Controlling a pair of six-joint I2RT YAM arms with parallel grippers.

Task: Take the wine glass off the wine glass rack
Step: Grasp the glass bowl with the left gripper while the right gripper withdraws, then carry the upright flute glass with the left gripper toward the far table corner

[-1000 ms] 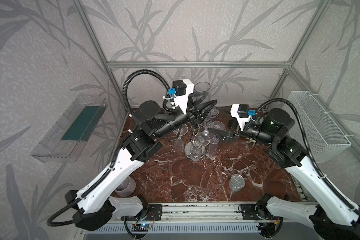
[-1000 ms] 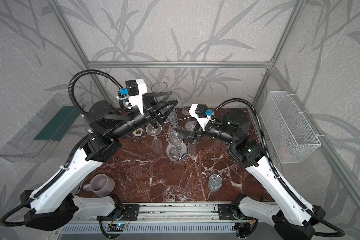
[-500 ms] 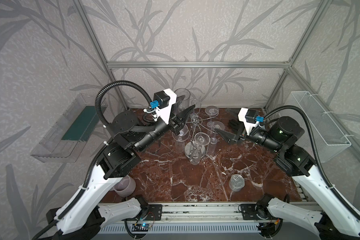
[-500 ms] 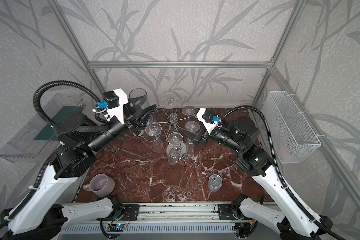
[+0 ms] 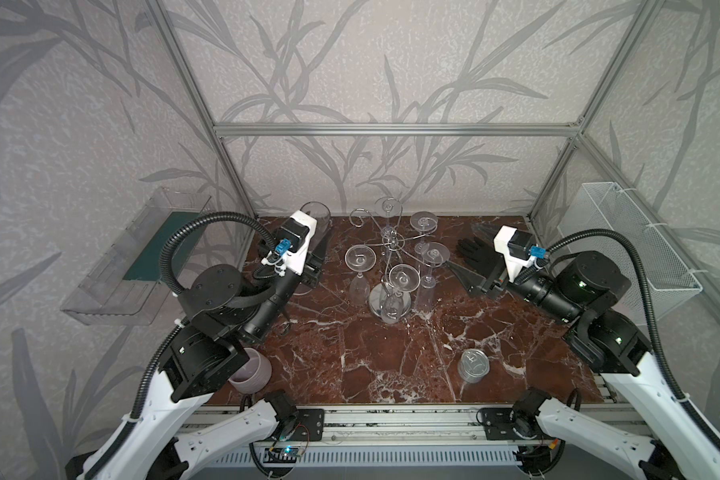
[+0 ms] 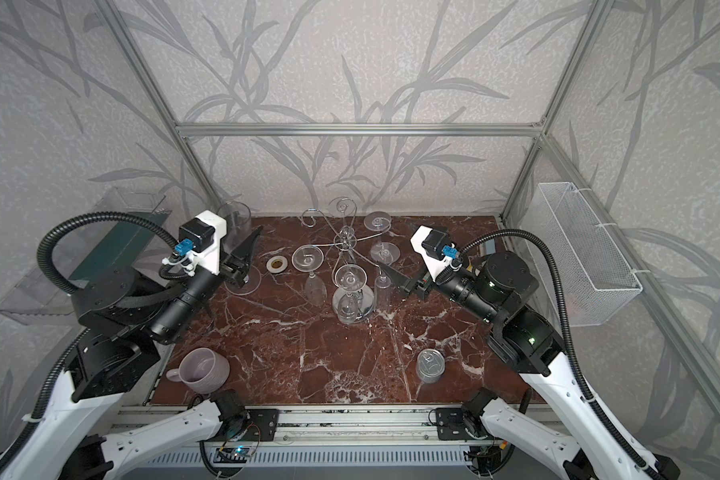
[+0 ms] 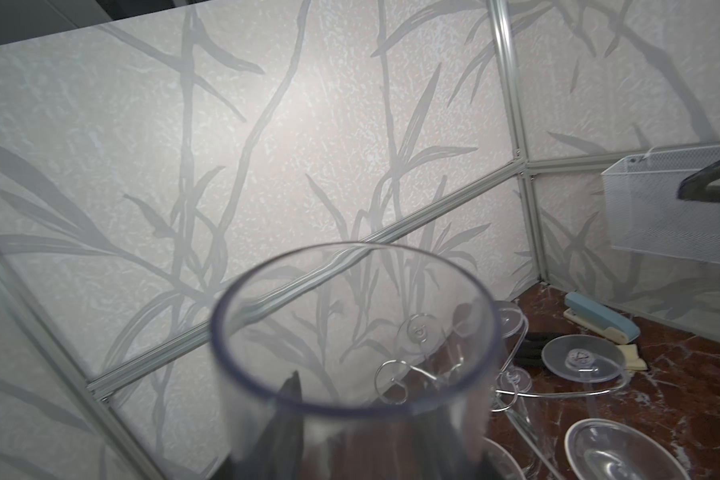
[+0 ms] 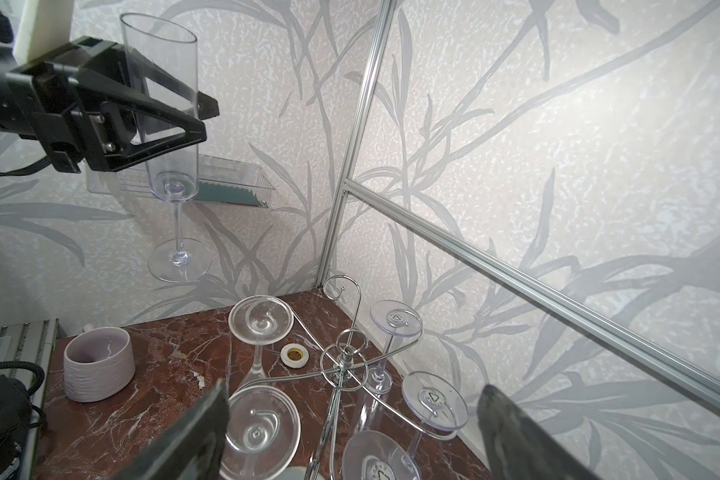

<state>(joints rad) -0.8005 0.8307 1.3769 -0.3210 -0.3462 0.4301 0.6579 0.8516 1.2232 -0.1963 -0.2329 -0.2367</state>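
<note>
Stem of the wine glass (image 8: pixel 165 104) is hiding behind the left gripper (image 8: pixel 206 120) in both top views. That gripper's jaws are clamping the tall bowl, half closed, keeping it upright and clear of the wine glass rack (image 8: pixel 344 360). The right gripper (image 8: pixel 354 392) is gaping wide, empty, off to the right of the rack, its fingers running out of frame.

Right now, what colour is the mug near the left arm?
Pale lilac mug, ribbed wall; right wrist view shows it best.
</note>
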